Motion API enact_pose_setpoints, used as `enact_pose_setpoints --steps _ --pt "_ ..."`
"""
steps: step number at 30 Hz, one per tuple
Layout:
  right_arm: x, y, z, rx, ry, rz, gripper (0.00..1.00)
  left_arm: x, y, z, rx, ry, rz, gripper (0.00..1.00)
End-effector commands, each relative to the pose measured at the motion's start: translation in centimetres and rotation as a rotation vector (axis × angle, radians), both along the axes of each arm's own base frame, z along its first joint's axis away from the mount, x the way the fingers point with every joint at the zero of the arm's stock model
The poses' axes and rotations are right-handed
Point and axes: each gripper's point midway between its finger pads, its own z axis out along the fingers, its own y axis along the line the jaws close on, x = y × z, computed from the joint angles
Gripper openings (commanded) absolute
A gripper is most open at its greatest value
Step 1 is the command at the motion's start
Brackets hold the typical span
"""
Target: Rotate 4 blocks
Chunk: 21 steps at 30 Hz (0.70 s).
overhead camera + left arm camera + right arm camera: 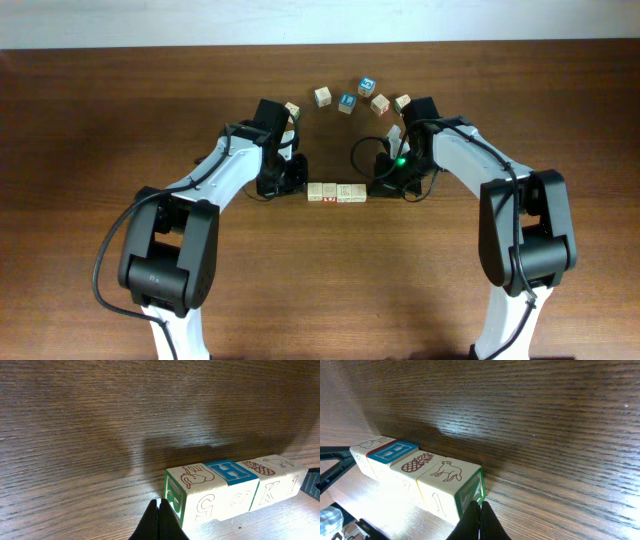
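Four pale wooden blocks lie side by side in a straight row at the table's middle. In the left wrist view the near end block has a green letter on its end face. After it come a blue-topped block, a pineapple block and the last block. My left gripper is shut and empty, its tips at the green end face. From the right wrist the dog-topped end block is nearest. The right gripper is shut and empty against its green-framed end.
Several loose cubes form an arc behind the row, among them two blue-faced ones and pale ones. Both arms reach in from the front, flanking the row. The wooden table extends wide on both sides.
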Motion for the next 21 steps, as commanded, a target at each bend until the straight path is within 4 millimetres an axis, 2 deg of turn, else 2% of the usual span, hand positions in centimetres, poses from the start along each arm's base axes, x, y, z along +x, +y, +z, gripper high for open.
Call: enact_pose_setpoints --steps 1,6,17,21 --pt "0.8 0.2 1.5 0.019 -0.047 0.009 0.04 -0.5 -0.1 -0.7 0.007 0.023 0.008 0.0" --pt "0.5 0.8 1.4 0.017 -0.046 0.026 0.04 -1.0 -1.8 -0.7 0.005 0.009 -0.037 0.0" --pt "0.2 1.7 2.0 0.071 -0.038 0.035 0.05 -1.1 -1.8 -0.7 0.005 0.01 -0.037 0.0" --pt "0.5 1.8 3.7 0.079 -0.081 0.036 0.05 -1.1 -1.8 -0.7 0.004 0.009 -0.037 0.0"
